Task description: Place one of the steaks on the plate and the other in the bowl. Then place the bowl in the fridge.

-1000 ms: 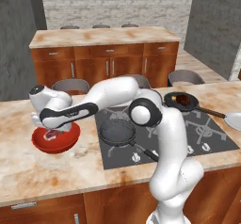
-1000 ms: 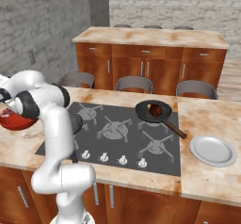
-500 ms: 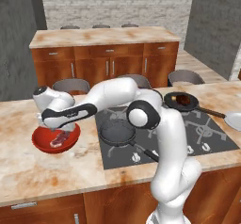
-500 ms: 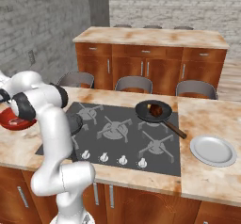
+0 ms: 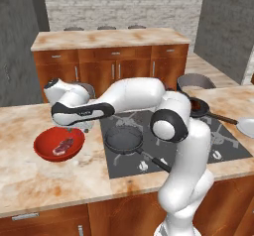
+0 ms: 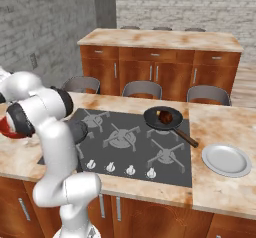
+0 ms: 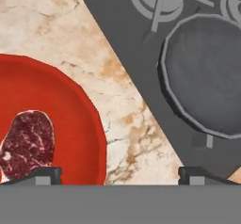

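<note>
Your gripper hung empty with its jaws wide apart, above the counter between the red bowl and the near frying pan. One steak lay in that bowl; the other steak sat in the far pan, and the plate was bare.

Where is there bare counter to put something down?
Free marble lies in front of the red bowl toward the counter edge, and around the empty plate right of the cooktop. The strip between bowl and near pan is tight.
</note>
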